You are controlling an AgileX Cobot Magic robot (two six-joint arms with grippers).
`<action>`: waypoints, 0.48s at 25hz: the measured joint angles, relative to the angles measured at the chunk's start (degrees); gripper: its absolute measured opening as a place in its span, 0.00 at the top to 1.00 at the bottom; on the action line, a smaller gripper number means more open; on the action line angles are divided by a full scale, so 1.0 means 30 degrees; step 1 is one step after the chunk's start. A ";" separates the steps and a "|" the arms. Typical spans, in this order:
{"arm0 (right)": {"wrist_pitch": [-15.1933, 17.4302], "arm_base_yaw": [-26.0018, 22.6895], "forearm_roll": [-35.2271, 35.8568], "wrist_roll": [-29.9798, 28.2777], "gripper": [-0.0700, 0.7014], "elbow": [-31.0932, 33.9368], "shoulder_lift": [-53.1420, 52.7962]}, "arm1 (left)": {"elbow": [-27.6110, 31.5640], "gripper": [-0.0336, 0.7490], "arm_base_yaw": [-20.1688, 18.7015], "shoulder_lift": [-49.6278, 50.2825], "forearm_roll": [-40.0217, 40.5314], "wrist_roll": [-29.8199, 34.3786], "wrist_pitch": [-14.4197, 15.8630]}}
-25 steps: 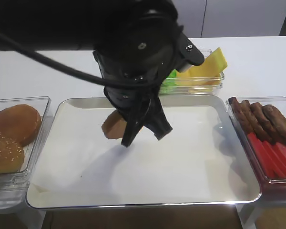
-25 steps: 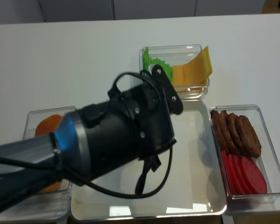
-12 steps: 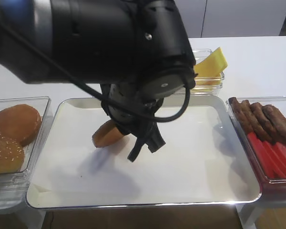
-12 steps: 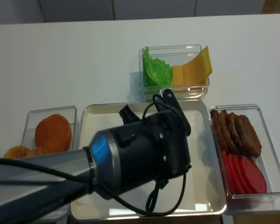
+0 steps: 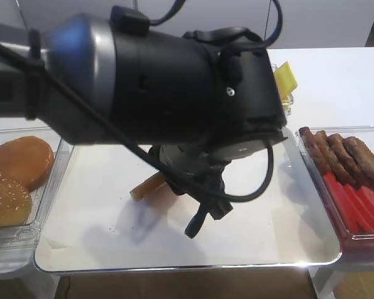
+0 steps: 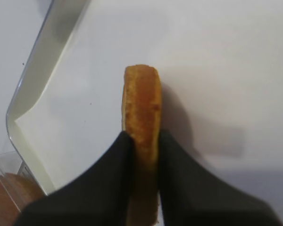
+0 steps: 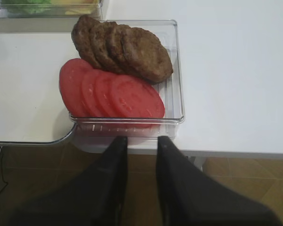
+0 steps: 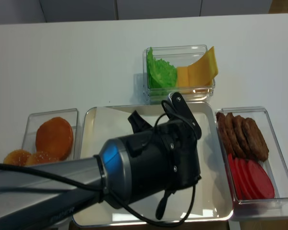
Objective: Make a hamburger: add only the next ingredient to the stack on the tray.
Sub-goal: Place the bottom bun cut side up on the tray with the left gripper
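- While the left gripper (image 6: 142, 141) pinches the bun half (image 6: 141, 106) on edge, low at frame centre over the tray (image 6: 28, 99), lower it and tip it flat before letting go.
- Right gripper (image 7: 141, 143) hangs nearly closed, empty.

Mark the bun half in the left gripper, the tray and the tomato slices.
bun half (image 6: 142, 101), left wrist view, browned edge.
tray (image 5: 193, 266), exterior high view, front rim.
tomato slices (image 7: 114, 95), right wrist view, middle slice.

White table (image 8: 77, 57) fills most views, brown tiled floor (image 7: 236, 183) below its edge (right wrist view). Grey cabinet panels (image 5: 318, 22) behind the table. Even light, soft shadows.
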 joint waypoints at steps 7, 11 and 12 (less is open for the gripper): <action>0.0000 0.0000 0.0000 0.0000 0.68 0.0000 0.0000 | -0.0314 0.81 -0.0141 0.0152 -0.0359 -0.0175 -0.0280; 0.0000 0.0000 0.0000 0.0000 0.68 0.0000 0.0000 | -0.0401 0.81 -0.0141 0.0152 -0.0429 -0.0175 -0.0358; 0.0000 0.0000 0.0000 0.0000 0.68 0.0000 0.0000 | -0.0401 0.81 -0.0141 0.0152 -0.0433 -0.0175 -0.0355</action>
